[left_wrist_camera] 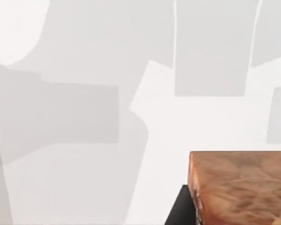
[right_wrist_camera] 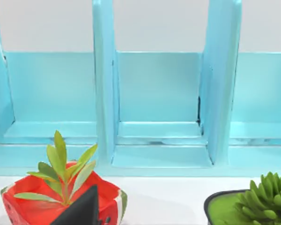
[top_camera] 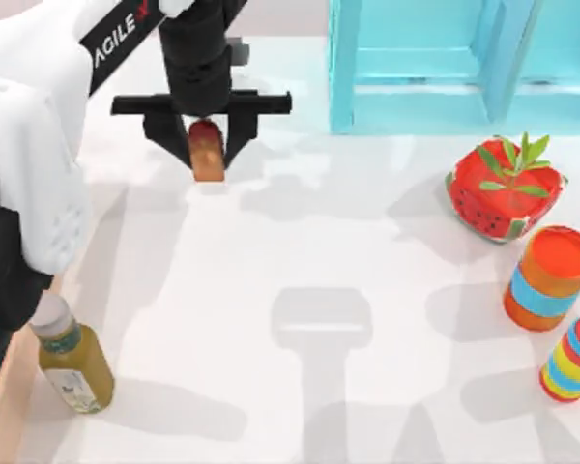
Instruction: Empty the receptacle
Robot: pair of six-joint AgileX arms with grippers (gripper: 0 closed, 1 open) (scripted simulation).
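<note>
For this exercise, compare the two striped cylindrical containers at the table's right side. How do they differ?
The larger striped container is orange with blue bands; the smaller striped container carries red, yellow and blue rings. The larger looks wider and stands nearer the watermelon planter. Both have red tops.
</note>
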